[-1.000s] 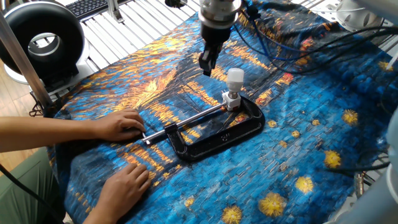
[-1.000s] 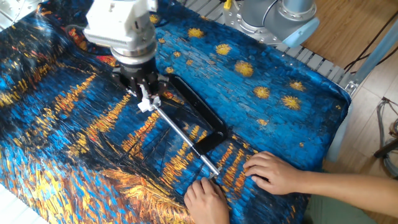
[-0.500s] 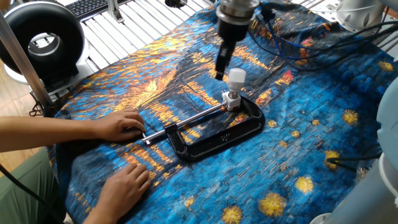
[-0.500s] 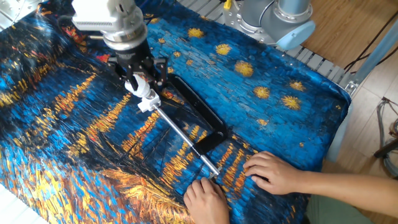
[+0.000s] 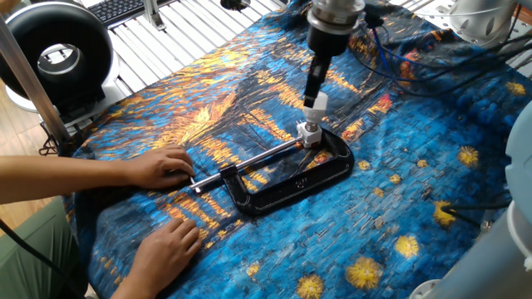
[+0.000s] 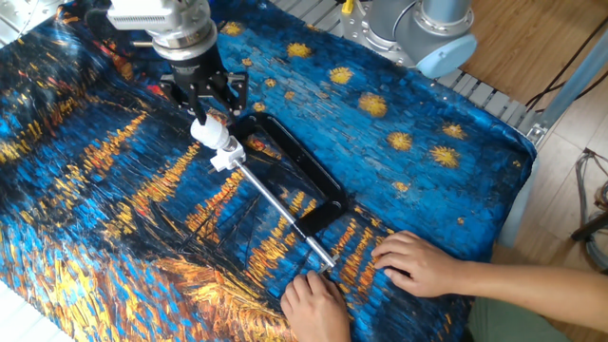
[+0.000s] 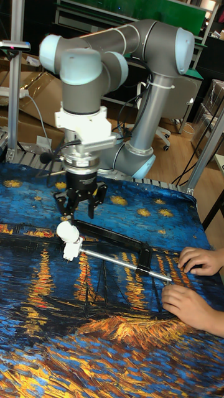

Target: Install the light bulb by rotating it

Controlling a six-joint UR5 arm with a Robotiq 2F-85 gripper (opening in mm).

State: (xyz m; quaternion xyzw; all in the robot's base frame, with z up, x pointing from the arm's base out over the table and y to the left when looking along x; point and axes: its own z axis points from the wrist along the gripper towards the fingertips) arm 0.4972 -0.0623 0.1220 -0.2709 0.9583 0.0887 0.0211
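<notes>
The desk [image 6: 494, 123] is draped in a blue and orange painted cloth [image 5: 399, 199] that reaches its edges; in the other fixed view the right rim of the desk drops off beside bare wooden floor, and grey metal slats show along the far edge; the cloth to the right of the black metal C-clamp [image 5: 291, 178] lies open, and so does the wide orange stretch on its near left; a person's two bare hands [image 6: 418, 263] press on the handle end of the clamp's long silver screw rod [image 6: 280, 211], taking up the near right corner there; a black ring-shaped fan [image 5: 54, 54] stands off the far left corner in one fixed view.

The small matte white globe light bulb [image 6: 210, 132] stands upright in a small white socket block [image 6: 224, 157] at the far jaw end of the clamp; the robot's black two-finger claw [image 7: 78, 208] hangs over it, pointing down.

The claw's fingers [image 6: 195, 93] stand apart, one over the top of the bulb and the other off to its right; whether they touch the bulb cannot be told; the claw carries nothing.
</notes>
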